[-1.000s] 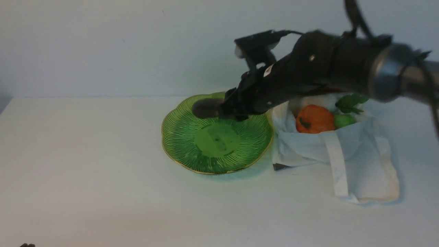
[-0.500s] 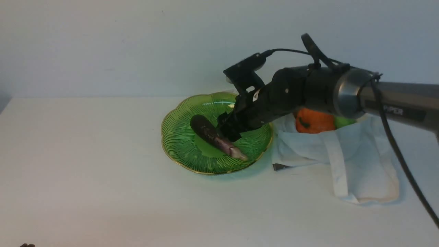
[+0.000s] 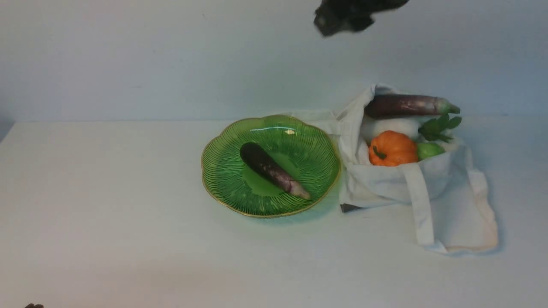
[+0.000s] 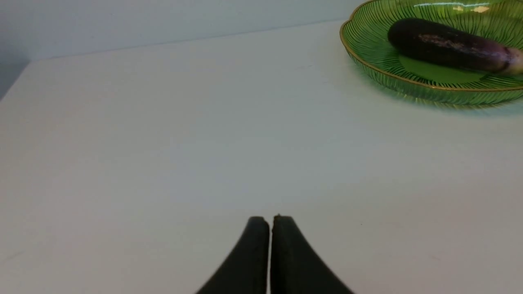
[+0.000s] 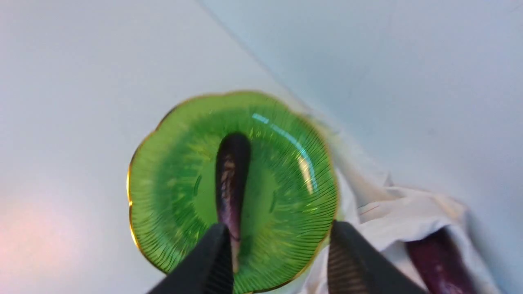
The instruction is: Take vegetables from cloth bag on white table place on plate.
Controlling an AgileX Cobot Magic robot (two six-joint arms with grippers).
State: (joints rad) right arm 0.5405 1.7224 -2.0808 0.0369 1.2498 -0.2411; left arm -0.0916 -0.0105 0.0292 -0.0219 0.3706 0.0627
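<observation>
Front view: only a small part of the right gripper [image 3: 349,17] is seen, as a dark, blurred lump high up, cut off at the top. In the right wrist view its jaws are held apart and nothing is gripped between them. It is lifted high over the plate [image 3: 222,171].

Only the tips of the left gripper [image 4: 269,220] are seen in the left wrist view. They are pressed together with nothing held, low over the white table [image 3: 107,214]. A tiny dark speck [image 3: 33,305] is seen at the near left corner, and what it is cannot be told.

The plate is set near the middle of the table, closer to the far edge. One eggplant [image 3: 272,170] is laid across its flat centre, slanted, with its pale end toward the near rim.

The cloth bag [image 3: 454,201] is slumped just beside the plate, on the side toward the right edge. The second eggplant [image 3: 406,105] is laid across the top of the open mouth. Below it the pumpkin [image 3: 392,148], the green round one [image 3: 429,150] and the leafy greens [image 3: 439,127] are half hidden by the cloth. One strap [image 3: 419,205] is draped down the front. A small dark bit [image 3: 351,208] is tucked under the bag's near corner and cannot be made out.

Lots of bare table is left along the left edge and the near edge.
</observation>
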